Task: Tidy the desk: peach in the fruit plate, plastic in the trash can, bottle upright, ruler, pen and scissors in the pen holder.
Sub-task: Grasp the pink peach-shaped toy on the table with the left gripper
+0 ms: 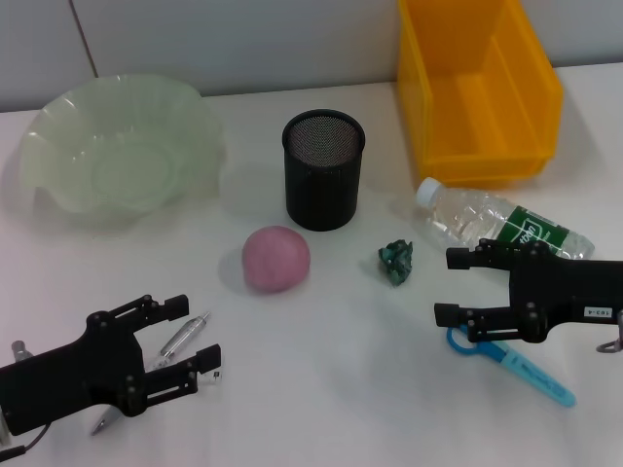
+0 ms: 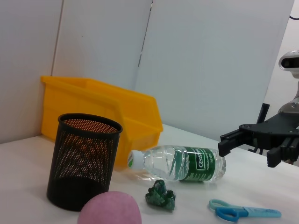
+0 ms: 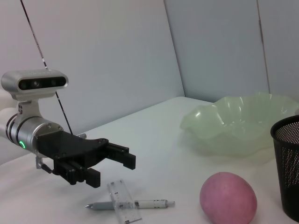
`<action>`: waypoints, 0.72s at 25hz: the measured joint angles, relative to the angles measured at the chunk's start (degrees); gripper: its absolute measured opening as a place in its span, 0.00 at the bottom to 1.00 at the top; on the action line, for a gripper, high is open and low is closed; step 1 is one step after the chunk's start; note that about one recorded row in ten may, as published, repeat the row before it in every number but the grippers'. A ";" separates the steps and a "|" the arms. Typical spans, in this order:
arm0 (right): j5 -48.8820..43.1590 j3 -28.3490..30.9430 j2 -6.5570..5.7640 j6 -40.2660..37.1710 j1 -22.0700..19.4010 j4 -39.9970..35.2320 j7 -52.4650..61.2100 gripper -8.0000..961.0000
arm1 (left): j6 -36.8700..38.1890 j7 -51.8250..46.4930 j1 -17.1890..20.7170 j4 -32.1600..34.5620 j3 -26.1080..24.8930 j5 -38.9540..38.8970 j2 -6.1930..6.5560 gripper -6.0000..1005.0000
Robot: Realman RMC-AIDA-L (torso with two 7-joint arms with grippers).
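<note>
Near the table's front edge, the left gripper (image 1: 185,341) hangs with fingers wide over the pen (image 1: 183,337) and clear ruler (image 3: 124,207); the right gripper (image 1: 459,286), equally wide, hangs above the scissors (image 1: 511,363). The peach (image 1: 276,258) lies mid-table, nothing tidied. Best approach: descend squarely, closing across the pen's barrel.

Blue-handled scissors (image 1: 516,362): the right gripper (image 1: 456,288) is covering their upper handle loop.
Silver pen (image 1: 175,348): the left gripper (image 1: 195,336) is hiding its middle.
Yellow plastic bin (image 1: 477,88): the top edge is cropping it.
</note>
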 joint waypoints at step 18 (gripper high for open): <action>-0.15 0.00 -0.14 -0.07 -0.06 -0.09 0.00 0.88 | -1.37 1.92 -1.64 -0.30 -2.39 0.56 -1.75 0.78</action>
